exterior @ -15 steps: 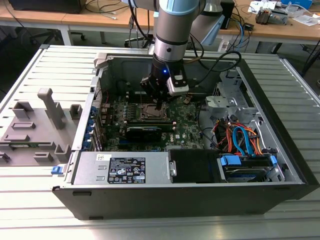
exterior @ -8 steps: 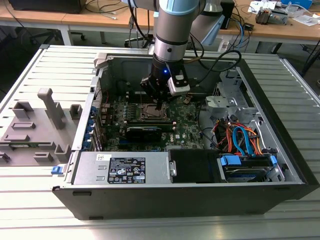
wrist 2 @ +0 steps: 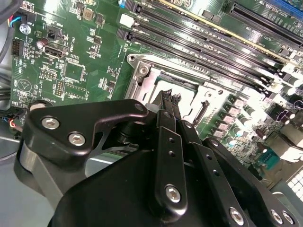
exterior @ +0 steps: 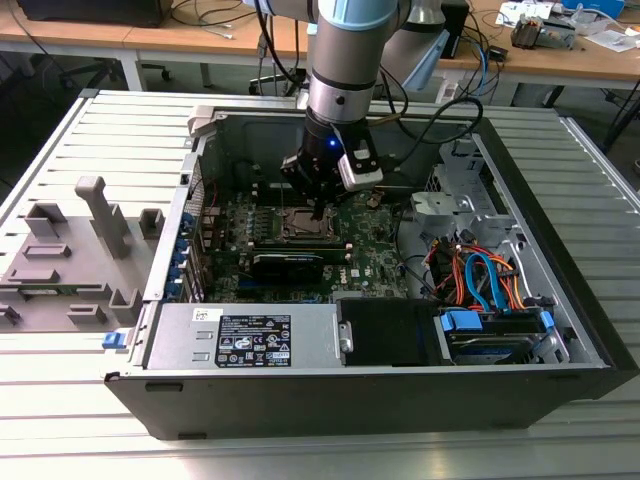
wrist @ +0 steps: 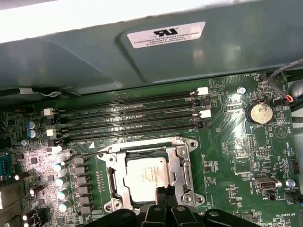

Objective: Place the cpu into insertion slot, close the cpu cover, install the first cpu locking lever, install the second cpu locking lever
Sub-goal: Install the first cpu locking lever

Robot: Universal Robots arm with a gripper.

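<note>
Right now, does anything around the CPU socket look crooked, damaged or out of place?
Nothing stands out. In the first wrist view the cpu lies flat and square in the insertion slot, and the cpu cover frames it evenly. The gripper sits low at the socket's edge. No bent parts or loose pieces show on the green board.

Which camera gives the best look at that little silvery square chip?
The first wrist view: the silvery-grey square chip faces the camera inside its socket frame. In the second wrist view the black gripper hides most of it; the exterior view shows it tiny.
</note>
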